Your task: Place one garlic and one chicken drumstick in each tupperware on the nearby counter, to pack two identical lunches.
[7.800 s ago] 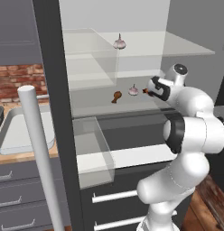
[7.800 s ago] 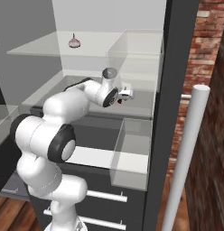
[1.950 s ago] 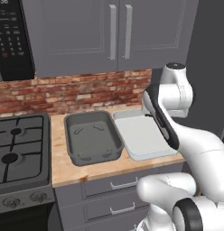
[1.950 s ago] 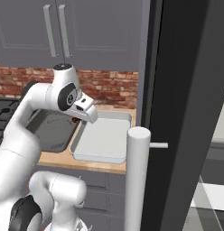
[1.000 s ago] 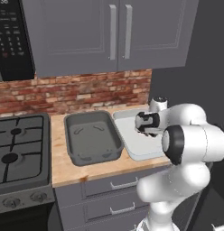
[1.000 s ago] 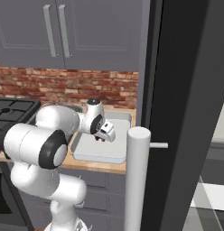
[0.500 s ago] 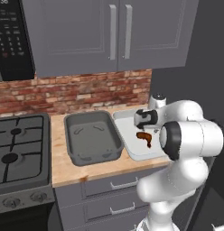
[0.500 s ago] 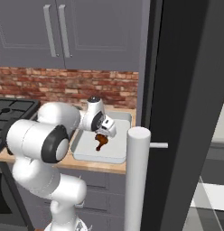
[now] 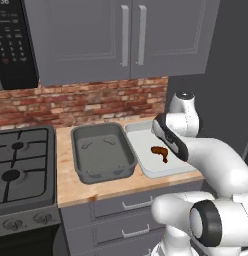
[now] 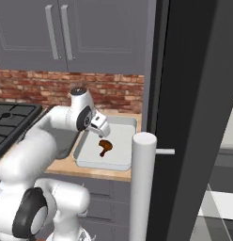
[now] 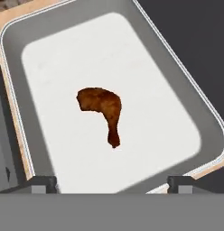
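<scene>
1. The chicken drumstick (image 11: 103,110) has left the claw and now lies flat on the floor of the paler tupperware (image 9: 146,165), and the arm has lifted away from it.
2. The gripper (image 11: 113,182) hangs above that tray with its two finger tips spread wide, nothing between them; they frame the tray's near edge in the hand view.
3. The drumstick sits about mid-tray, touching neither rim. In the hand view its plump end points up and left and its thin bone end points down.
4. The darker tupperware (image 9: 102,152) stands just left of the paler one on the counter (image 9: 96,187), the two rims side by side; whether they touch is hard to judge from here.
5. The darker tray appears to hold no food, though faint marks on its floor are too small to make out.
6. The black stovetop (image 9: 21,167) lies left of both trays, and a brick backsplash (image 9: 81,102) runs behind them.
</scene>
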